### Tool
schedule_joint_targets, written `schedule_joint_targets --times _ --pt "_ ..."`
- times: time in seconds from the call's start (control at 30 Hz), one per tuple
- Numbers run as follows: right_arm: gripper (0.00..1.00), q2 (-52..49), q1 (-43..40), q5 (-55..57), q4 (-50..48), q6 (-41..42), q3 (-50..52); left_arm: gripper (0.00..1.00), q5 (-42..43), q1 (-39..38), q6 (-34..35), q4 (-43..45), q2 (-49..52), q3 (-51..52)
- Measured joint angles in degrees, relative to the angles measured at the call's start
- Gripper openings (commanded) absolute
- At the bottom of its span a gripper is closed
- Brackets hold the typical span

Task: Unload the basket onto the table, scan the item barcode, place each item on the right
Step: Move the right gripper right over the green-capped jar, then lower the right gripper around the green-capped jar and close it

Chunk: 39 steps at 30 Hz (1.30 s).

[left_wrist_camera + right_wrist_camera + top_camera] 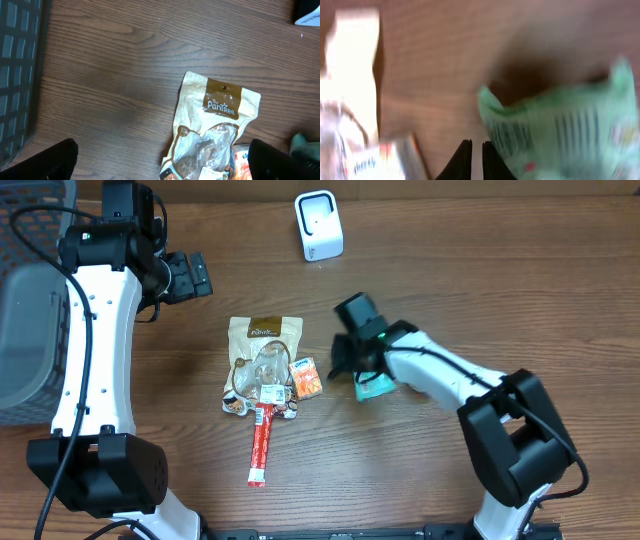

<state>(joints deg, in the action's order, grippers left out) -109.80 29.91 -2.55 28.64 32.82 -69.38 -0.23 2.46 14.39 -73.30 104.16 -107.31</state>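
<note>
Barcode stripes show on the green packet (560, 130), blurred, lying mid-table well away from the white scanner (318, 225) at the far edge. The right gripper (476, 146) has its fingers together just beside the packet. The left gripper (192, 275) hangs with fingers wide apart to the left of the Pantree pouch (220, 125).

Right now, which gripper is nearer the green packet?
Right. The right gripper is just beside the green packet; the left gripper hangs far off, beyond the snack bag, near the basket.
</note>
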Motion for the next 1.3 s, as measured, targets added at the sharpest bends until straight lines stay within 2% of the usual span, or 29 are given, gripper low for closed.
schedule_joint_targets --times 0.1,0.2,0.33,0.4,0.47,0.53,0.63,0.7,0.83,1.0,1.17,1.2,1.23,1.3 --pt "0.12 0.0 -3.0 -2.3 0.6 -0.1 -0.7 1.0 0.0 0.0 0.0 0.0 0.0 0.0" --pt "0.13 0.1 -6.0 -9.7 7.3 -0.9 -4.6 1.0 0.0 0.0 0.0 0.0 0.0 0.0" --pt "0.13 1.7 -7.3 -12.5 13.4 -3.0 -6.8 1.0 0.0 0.0 0.0 0.0 0.0 0.0" --pt "0.13 3.5 -7.3 -12.1 18.7 -4.2 -7.1 1.0 0.0 0.0 0.0 0.0 0.0 0.0" --pt "0.07 4.3 -7.3 -9.6 24.4 -4.2 -7.6 1.0 0.0 0.0 0.0 0.0 0.0 0.0" --pt "0.09 4.4 -7.3 -7.5 28.5 -4.4 -7.5 1.0 0.0 0.0 0.0 0.0 0.0 0.0" --pt "0.15 5.0 -7.3 -5.7 29.3 -4.6 -7.5 1.0 0.0 0.0 0.0 0.0 0.0 0.0" --pt "0.23 7.5 -7.4 -4.9 29.8 -5.2 -7.5 1.0 0.0 0.0 0.0 0.0 0.0 0.0" --pt "0.64 15.7 -8.8 -0.3 36.2 -7.8 -8.2 1.0 0.0 0.0 0.0 0.0 0.0 0.0" --pt "0.73 17.2 -12.4 5.0 41.9 -9.4 -8.6 1.0 0.0 0.0 0.0 0.0 0.0 0.0" --pt "0.75 17.2 -14.8 6.4 40.7 -7.1 -8.2 1.0 0.0 0.0 0.0 0.0 0.0 0.0" --pt "0.79 17.2 -14.9 6.6 39.9 -6.6 -7.7 1.0 0.0 0.0 0.0 0.0 0.0 0.0" --pt "0.87 17.2 -14.9 6.8 38.5 -6.0 -6.7 1.0 0.0 0.0 0.0 0.0 0.0 0.0" --pt "0.93 17.2 -14.9 6.9 36.0 -5.9 -5.2 1.0 0.0 0.0 0.0 0.0 0.0 0.0"
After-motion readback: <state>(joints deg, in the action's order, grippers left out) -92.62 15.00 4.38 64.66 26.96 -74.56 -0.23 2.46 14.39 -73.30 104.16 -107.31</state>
